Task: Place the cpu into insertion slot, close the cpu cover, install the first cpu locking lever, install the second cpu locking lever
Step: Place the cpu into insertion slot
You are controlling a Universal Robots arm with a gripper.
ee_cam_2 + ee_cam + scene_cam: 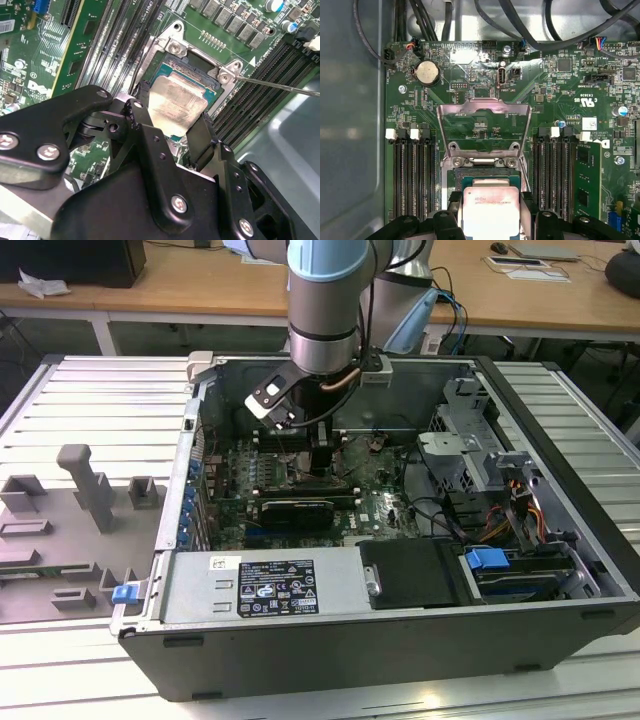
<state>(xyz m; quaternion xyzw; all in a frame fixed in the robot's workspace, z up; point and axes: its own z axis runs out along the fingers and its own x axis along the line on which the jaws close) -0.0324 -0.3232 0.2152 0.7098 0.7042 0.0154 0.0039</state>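
Here we see matte black fingers (200,137) clasping the flat square cpu (175,102) by two edges, its brushed silver top just over the metal-rimmed insertion slot (190,64). The thin cpu cover (484,104) stands tilted open.

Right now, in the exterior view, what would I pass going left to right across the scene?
Grey fixture tray → blue clip → the arm's fingers, closed on the cpu → metal drive cage.

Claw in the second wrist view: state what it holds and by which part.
The claw grips the cpu by two opposite edges, at the insertion slot.
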